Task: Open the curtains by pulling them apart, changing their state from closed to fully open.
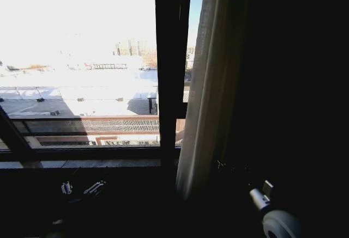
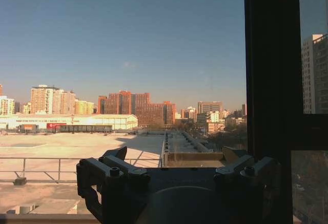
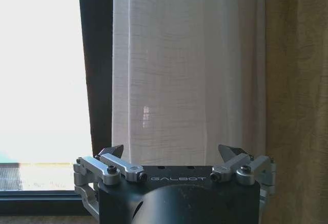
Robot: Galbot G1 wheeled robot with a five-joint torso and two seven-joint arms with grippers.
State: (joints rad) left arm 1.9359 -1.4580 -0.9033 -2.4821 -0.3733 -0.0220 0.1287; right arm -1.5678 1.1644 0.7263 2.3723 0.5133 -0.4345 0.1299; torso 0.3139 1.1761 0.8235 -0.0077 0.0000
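- The sheer white curtain [image 1: 210,96] is hanging bunched up on the right side of the window, just right of the dark window frame bar [image 1: 172,63]. It looks gathered into a narrow column of pleats instead of spread over the glass, so I'd say this panel is already pulled aside.
- I'm not seeing any fabric over the left part of the window. The glass there is bare, with rooftops [image 1: 82,96] outside, so that side looks open too.
- The right gripper [image 3: 174,155] is sitting low in front of that gathered curtain [image 3: 184,70] with its fingers spread wide and nothing between them. It's facing the fabric but not touching it as far as I can tell, probably just lining up.
- The left gripper [image 2: 174,162] is also wide open and empty, pointing straight out at the bare glass and the city skyline [image 2: 133,108], with the frame bar [image 2: 271,80] off to one side. No cloth anywhere near it.
- My guess is the task is still under way.
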